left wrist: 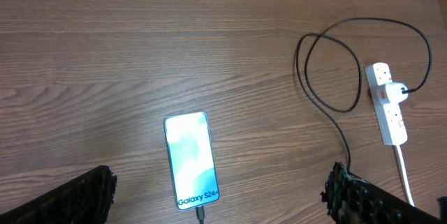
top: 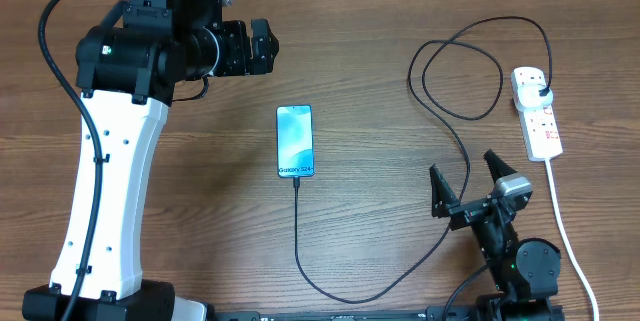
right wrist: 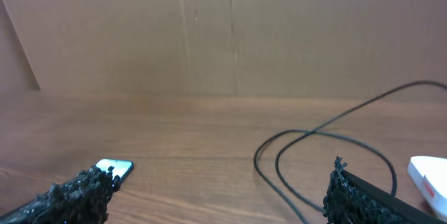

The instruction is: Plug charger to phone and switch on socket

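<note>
The phone [top: 295, 141] lies flat mid-table, screen lit, "Galaxy S24" text at its near end; it also shows in the left wrist view [left wrist: 191, 160] and the right wrist view [right wrist: 115, 167]. The black charger cable [top: 300, 241] is plugged into the phone's near end, loops along the table [left wrist: 328, 77] [right wrist: 307, 147] and ends in a white plug [top: 541, 92] seated in the white socket strip [top: 540, 121] [left wrist: 390, 112] [right wrist: 429, 175] at the right. My left gripper [top: 243, 47] is open, high above the table's far left. My right gripper [top: 468, 183] is open, empty, near the front right.
The strip's white cord [top: 565, 231] runs from it toward the front right edge, past my right arm's base [top: 520, 271]. My left arm's white link [top: 105, 191] stands at the left side. A brown wall [right wrist: 223, 28] backs the table.
</note>
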Available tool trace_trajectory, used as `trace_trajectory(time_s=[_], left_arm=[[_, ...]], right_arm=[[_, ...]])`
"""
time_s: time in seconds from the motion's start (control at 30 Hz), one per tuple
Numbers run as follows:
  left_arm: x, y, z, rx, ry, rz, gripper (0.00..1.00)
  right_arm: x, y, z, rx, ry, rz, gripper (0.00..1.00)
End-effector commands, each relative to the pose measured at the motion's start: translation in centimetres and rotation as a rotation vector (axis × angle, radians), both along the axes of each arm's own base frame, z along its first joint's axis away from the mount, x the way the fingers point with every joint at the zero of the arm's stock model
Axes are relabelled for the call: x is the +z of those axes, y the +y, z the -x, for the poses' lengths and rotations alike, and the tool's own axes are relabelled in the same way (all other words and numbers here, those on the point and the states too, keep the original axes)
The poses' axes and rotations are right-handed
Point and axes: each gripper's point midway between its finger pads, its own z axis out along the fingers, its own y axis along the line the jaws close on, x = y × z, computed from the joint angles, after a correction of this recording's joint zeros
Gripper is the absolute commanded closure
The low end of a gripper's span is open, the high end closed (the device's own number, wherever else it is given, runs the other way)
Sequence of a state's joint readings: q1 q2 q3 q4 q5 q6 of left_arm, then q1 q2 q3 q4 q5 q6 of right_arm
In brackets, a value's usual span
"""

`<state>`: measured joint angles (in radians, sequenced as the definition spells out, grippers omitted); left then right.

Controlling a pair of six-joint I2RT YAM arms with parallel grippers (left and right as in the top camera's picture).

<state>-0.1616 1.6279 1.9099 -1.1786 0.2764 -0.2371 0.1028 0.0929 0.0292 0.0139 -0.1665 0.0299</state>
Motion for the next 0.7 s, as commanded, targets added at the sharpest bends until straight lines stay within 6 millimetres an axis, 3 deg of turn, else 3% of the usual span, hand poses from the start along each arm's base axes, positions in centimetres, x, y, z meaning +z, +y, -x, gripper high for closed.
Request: trace_trajectory(time_s=[0.0,0.1,0.67], left_arm=[[-0.05,0.00,-0.22,0.010,0.006,0.014,0.00],[-0.05,0.00,-0.22,0.010,0.006,0.014,0.00],[-0.05,0.00,-0.22,0.010,0.006,0.014,0.00]], right_arm=[[-0.75,-0.14,0.20,-0.011,0.007,-0.005,0.00],[-1.47,-0.25,0.33,-0.017,0.035,-0.002,0.00],[-1.03,-0.11,0.44,-0.008,0.021,-0.022,0.00]])
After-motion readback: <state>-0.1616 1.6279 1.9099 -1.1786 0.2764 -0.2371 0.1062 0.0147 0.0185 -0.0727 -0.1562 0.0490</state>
